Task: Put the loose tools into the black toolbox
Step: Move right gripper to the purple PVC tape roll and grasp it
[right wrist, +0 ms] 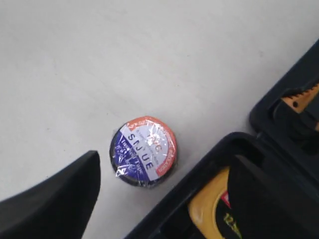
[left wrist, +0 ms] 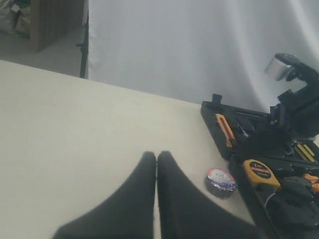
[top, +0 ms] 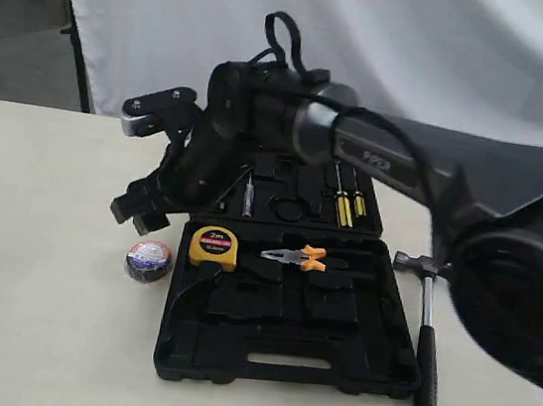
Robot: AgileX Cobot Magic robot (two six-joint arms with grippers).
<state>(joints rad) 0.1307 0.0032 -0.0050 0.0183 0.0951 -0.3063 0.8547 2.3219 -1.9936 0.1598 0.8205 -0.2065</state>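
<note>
On the pale table (top: pixel 27 311), outside view, the black toolbox (top: pixel 352 354) lies open, matte moulded plastic. The right gripper (top: pixel 140 211) hangs at its left corner, its jaws hard to read.

Left wrist view: the left gripper (left wrist: pixel 157 157) is pressed closed, empty.

Right wrist view: blurred dark fingers (right wrist: pixel 60 199) are spread wide and grasp nothing. A glossy round tape roll (right wrist: pixel 144 152) lies on the table beside the toolbox, whose corner is cut off.

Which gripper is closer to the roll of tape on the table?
Right. The right gripper hangs open just above the tape roll; the left gripper, shut, is farther off over bare table.
</note>
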